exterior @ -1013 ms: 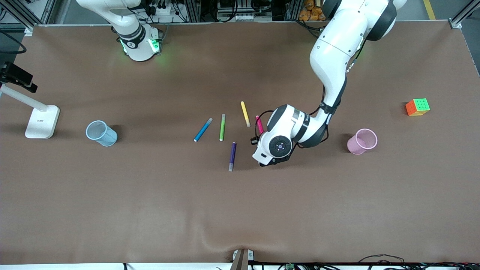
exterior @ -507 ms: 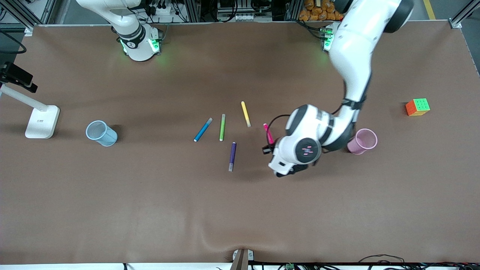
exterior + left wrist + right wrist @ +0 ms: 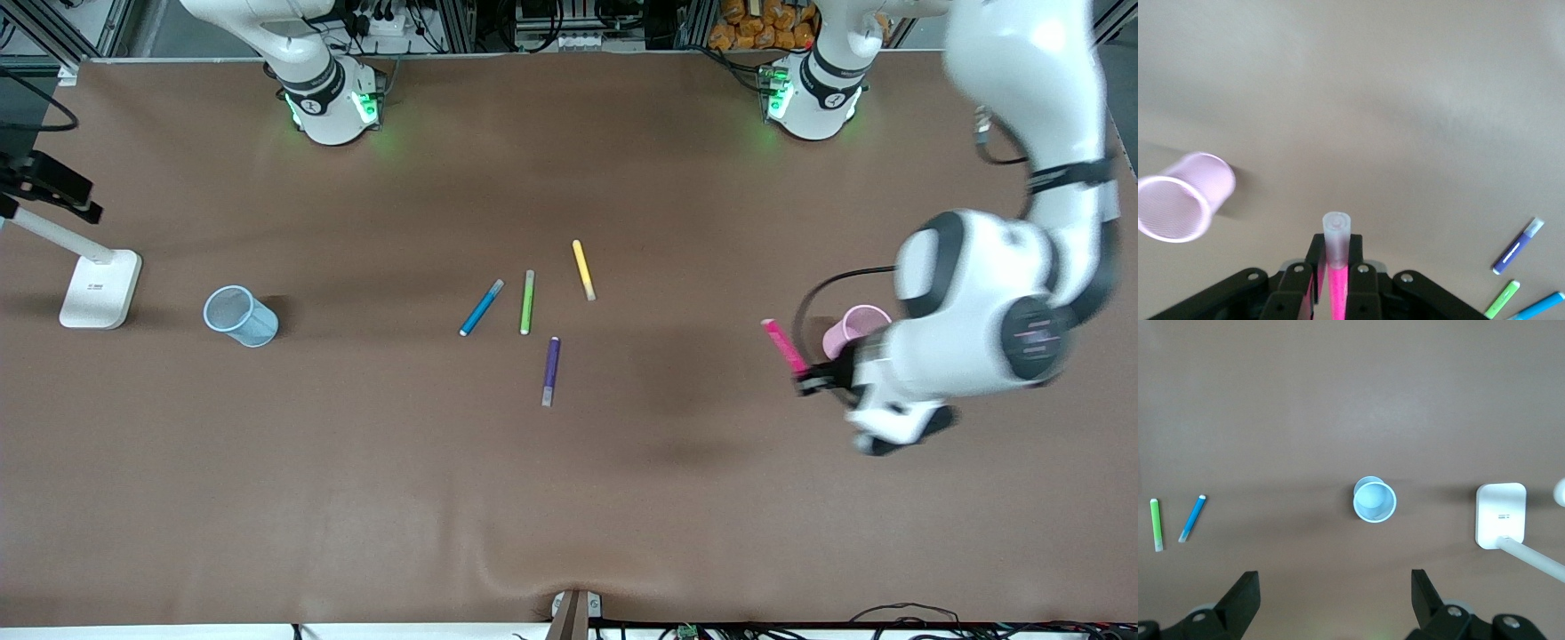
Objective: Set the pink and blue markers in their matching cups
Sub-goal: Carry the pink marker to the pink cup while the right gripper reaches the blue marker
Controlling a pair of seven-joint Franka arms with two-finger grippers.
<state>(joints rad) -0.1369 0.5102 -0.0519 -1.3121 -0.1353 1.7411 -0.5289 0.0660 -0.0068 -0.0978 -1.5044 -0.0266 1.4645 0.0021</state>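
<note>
My left gripper (image 3: 811,379) is shut on the pink marker (image 3: 782,343), up in the air beside the pink cup (image 3: 855,322), which the arm partly hides. In the left wrist view the pink marker (image 3: 1337,268) stands between the fingers of the left gripper (image 3: 1336,252), pale grey end outward, with the pink cup (image 3: 1181,197) off to one side. The blue marker (image 3: 481,308) lies on the table among other pens. The blue cup (image 3: 238,316) stands toward the right arm's end. My right gripper (image 3: 1335,593) is open and empty, high over the blue cup (image 3: 1374,500).
A green pen (image 3: 527,301), a yellow pen (image 3: 582,269) and a purple pen (image 3: 551,370) lie around the blue marker at mid-table. A white lamp base (image 3: 100,286) stands beside the blue cup, at the table's edge.
My left arm has risen and carried the pink marker away from the group of pens toward the pink cup. The right arm has only just begun to move.
</note>
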